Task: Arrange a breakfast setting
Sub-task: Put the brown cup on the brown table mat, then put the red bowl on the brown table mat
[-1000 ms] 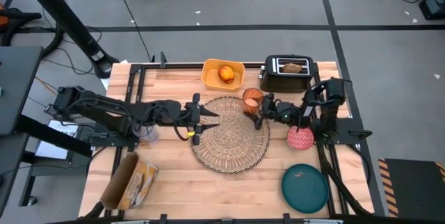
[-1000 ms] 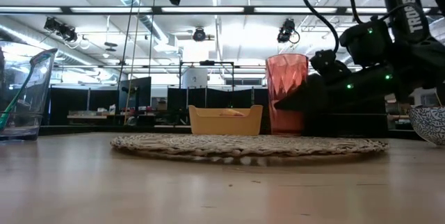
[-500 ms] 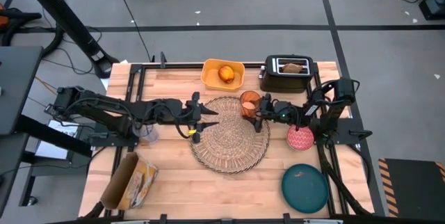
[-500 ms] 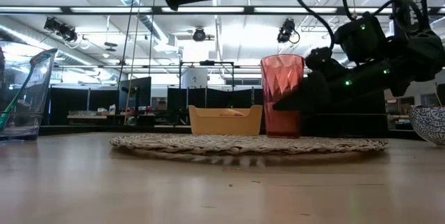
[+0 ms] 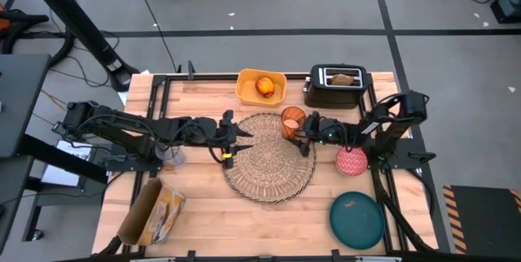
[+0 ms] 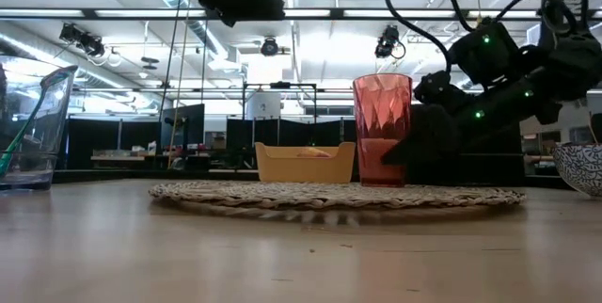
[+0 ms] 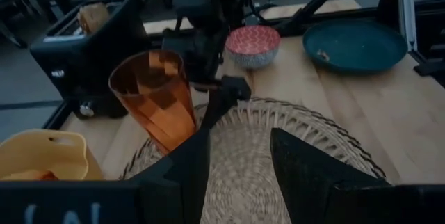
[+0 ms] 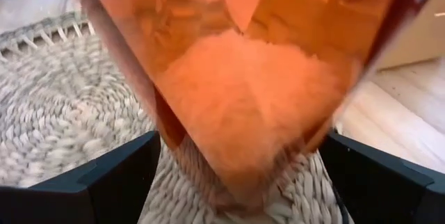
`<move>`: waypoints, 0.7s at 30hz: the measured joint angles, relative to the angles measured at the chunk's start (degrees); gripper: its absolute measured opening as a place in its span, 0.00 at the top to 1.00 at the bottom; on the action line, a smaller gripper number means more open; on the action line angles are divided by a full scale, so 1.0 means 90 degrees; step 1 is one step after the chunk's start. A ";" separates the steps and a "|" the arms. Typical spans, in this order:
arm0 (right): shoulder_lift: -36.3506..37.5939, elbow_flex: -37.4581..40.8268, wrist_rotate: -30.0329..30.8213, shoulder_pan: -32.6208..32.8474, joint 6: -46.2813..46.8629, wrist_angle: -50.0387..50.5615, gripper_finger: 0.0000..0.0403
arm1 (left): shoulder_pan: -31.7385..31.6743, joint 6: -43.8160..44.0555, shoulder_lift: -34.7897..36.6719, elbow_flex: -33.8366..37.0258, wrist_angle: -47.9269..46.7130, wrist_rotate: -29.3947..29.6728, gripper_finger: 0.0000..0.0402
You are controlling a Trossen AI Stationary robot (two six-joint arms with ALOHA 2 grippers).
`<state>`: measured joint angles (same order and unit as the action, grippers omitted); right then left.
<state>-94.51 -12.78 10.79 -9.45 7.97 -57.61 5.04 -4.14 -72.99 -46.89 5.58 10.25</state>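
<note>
both arms are dark, near-black builds of slim tubular links joined by blocky housings, with thin black cables looping beside the joints; the left arm (image 5: 122,128) ends in a left gripper (image 5: 241,139) with two tapered black fingers (image 7: 316,172) and a small yellow mark near its tip. the right arm (image 5: 383,124) carries a right gripper (image 5: 295,131) with flat, matte black fingers (image 8: 115,175), a thick black cable arching over its wrist, several small green indicator lights glowing on its housing, and pale block lettering on an upper link.
</note>
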 joint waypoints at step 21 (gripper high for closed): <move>0.3493 -0.1425 -0.0726 0.0651 0.1542 0.8558 0.06 | 0.0000 0.0958 -0.0015 0.0697 0.0004 0.0045 0.60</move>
<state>-63.08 -25.60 4.25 -3.59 21.84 19.41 5.04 4.48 -73.12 -40.62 5.62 10.66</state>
